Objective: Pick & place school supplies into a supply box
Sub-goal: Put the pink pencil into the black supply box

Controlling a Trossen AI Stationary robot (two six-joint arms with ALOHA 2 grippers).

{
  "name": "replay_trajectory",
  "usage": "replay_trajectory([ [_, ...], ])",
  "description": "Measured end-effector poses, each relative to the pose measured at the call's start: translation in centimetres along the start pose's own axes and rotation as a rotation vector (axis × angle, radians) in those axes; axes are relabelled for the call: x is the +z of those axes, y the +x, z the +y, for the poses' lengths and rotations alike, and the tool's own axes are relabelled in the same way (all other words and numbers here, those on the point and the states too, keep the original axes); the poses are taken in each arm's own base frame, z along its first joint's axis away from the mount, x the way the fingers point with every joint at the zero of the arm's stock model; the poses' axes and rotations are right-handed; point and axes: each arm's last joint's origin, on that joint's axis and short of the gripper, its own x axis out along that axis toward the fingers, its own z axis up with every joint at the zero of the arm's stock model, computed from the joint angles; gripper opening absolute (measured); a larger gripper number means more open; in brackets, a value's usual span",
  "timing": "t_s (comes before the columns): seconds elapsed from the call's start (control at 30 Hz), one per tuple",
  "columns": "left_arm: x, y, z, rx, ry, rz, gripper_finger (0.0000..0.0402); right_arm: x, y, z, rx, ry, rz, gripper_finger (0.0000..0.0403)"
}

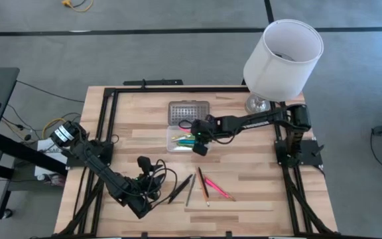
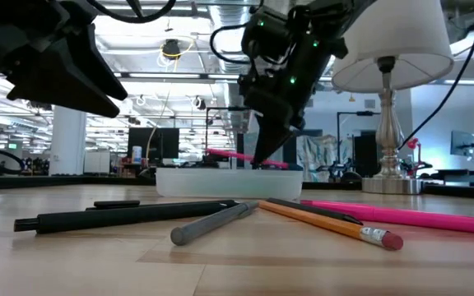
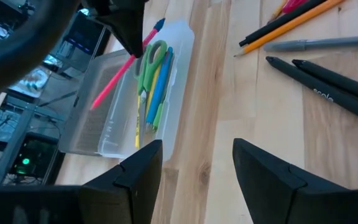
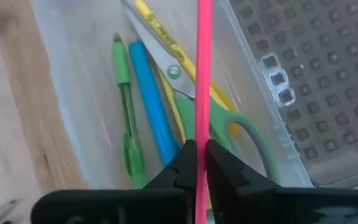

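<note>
The right hand (image 4: 196, 163) pinches a pink pen (image 4: 202, 74) and hangs just above the open box (image 1: 180, 143), which lies directly beneath it. The pen's long axis runs along the box's length, above the scissors (image 4: 194, 102) and pens already inside. The left hand (image 3: 196, 168), fingers spread and empty, waits nearer the supplies left on the worktop (image 1: 244, 179).

The box (image 1: 181, 141) lies mid-counter (image 1: 244, 179), its lid (image 1: 188, 110) open behind it and a lamp (image 1: 280, 60) to its right. Scissors (image 4: 222, 118) and pens (image 4: 151, 106) lie in it. The right tool (image 1: 199, 147) hangs over it, clamping a pen (image 4: 202, 74). More pens (image 1: 201, 187) lie before it; the left tool (image 1: 142, 211) waits at the front left.
</note>
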Motion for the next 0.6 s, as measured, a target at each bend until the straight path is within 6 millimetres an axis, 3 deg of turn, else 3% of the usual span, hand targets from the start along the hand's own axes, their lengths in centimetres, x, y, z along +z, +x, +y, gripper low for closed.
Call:
replay_trajectory([
  [0.6, -0.03, 0.01, 0.05, 0.008, -0.001, -0.001, 0.0192, 0.96, -0.26, 0.35, 0.067, 0.022, -0.07, 0.0014],
])
